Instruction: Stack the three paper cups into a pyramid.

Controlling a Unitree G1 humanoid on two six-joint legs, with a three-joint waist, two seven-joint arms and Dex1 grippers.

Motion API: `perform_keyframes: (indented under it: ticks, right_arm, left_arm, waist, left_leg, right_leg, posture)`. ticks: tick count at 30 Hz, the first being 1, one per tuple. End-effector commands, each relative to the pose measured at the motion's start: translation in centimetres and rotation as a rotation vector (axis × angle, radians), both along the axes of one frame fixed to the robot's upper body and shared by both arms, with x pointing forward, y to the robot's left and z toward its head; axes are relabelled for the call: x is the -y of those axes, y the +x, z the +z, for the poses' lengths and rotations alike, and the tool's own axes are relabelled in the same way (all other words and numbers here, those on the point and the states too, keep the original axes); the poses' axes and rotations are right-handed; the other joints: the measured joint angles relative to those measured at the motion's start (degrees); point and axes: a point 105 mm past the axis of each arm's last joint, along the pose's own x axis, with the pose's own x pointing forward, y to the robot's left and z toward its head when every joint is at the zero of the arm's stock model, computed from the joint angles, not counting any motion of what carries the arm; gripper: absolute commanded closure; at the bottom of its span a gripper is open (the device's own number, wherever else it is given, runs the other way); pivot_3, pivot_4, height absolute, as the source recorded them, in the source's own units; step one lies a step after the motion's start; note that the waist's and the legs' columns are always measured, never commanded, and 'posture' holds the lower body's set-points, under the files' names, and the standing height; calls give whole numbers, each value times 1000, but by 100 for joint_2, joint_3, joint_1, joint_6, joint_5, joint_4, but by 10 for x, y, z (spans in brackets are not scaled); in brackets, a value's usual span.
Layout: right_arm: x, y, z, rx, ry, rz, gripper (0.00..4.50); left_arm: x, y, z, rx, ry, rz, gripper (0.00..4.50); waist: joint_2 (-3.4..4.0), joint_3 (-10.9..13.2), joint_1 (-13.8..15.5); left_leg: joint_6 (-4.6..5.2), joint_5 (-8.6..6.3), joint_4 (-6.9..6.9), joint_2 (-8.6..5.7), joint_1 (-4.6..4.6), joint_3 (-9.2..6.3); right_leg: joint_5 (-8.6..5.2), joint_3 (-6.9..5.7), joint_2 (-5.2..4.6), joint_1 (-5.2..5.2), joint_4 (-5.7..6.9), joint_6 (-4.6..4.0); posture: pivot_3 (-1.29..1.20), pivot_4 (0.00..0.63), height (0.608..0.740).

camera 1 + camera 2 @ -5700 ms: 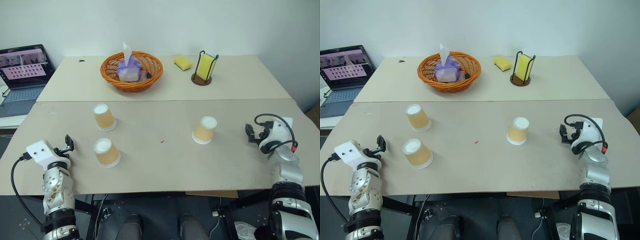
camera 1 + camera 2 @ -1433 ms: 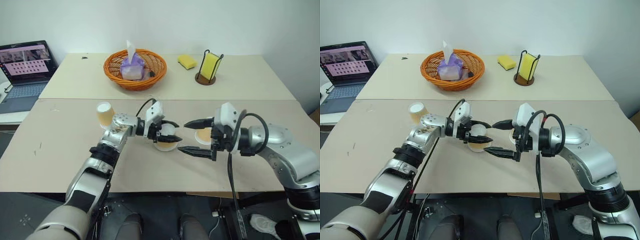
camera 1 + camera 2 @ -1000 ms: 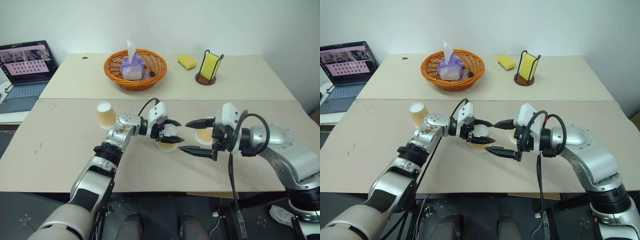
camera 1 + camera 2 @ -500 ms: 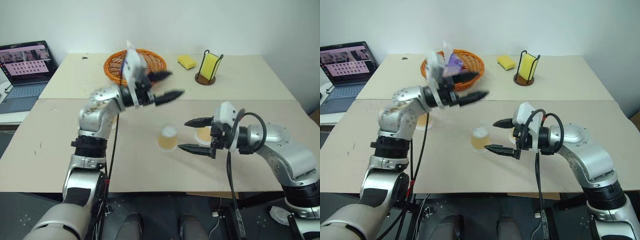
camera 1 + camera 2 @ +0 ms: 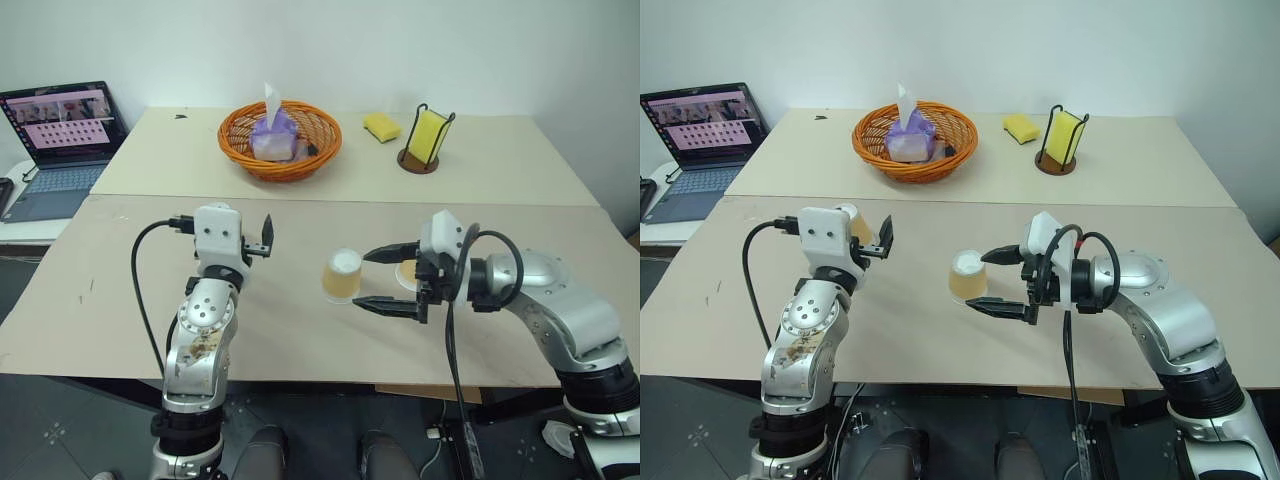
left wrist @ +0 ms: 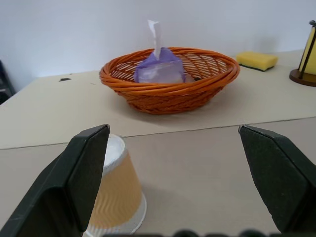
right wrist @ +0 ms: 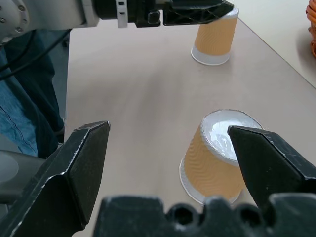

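Standing upside down on the pale worktop (image 5: 300,335), the three tan-orange paper cups are unstacked: one at frame centre (image 5: 342,276), a second (image 5: 406,272) just right of it behind the right gripper (image 5: 376,280), a third (image 5: 853,226) at centre left behind the left gripper (image 5: 885,236). Both sets of fingers are spread and empty — the right ones flank the centre cup. The base pair looks nearly set; the top cup remains.

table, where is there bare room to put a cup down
Bare patches: the near table between the two arms, and the far right corner beyond the sponge holder. Crowded: around the middle cup by the right pincer, and the orange basket.
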Motion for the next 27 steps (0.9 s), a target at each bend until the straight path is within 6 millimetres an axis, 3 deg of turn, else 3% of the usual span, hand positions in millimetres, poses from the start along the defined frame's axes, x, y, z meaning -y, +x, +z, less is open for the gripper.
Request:
perform_keyframes:
  ticks: [1, 6, 11, 19, 27]
  right_arm:
    - [-5, -2, 13, 64, 21, 32, 0]
    - [-8, -1, 12, 59, 23, 40, 0]
    - [-6, -2, 12, 56, 20, 38, 0]
    - [-5, -3, 13, 55, 24, 29, 0]
    - [-4, -3, 12, 54, 27, 17, 0]
  left_arm:
    - [-20, 0, 10, 35, -38, 87, 37]
    - [-40, 12, -9, -28, -137, 157, 37]
    - [-45, 24, -20, -68, -189, 171, 37]
    - [-36, 41, -18, -63, -164, 111, 37]
    - [-46, 51, -12, -45, -153, 119, 37]
  waist:
    - [0, 0, -5]
    - [0, 0, -13]
    - [-1, 0, -14]
    - [-1, 0, -17]
    - [-1, 0, -36]
  left_leg:
    - [0, 0, 0, 0, -2, 0]
    - [0, 0, 0, 0, -4, -1]
    - [0, 0, 0, -1, -6, -1]
    - [0, 0, 0, 0, -8, -2]
    - [0, 0, -1, 0, -8, -3]
  right_leg:
    - [0, 0, 0, -1, -2, 0]
    - [0, 0, 0, 1, -12, 0]
    - [0, -1, -1, 1, -14, 0]
    - [1, -3, 0, 0, -15, 1]
    - [1, -4, 0, 0, -15, 1]
  posture:
    - [0, 150, 740]
    - [0, 150, 740]
    - [0, 150, 740]
    - [0, 150, 740]
    - [0, 150, 740]
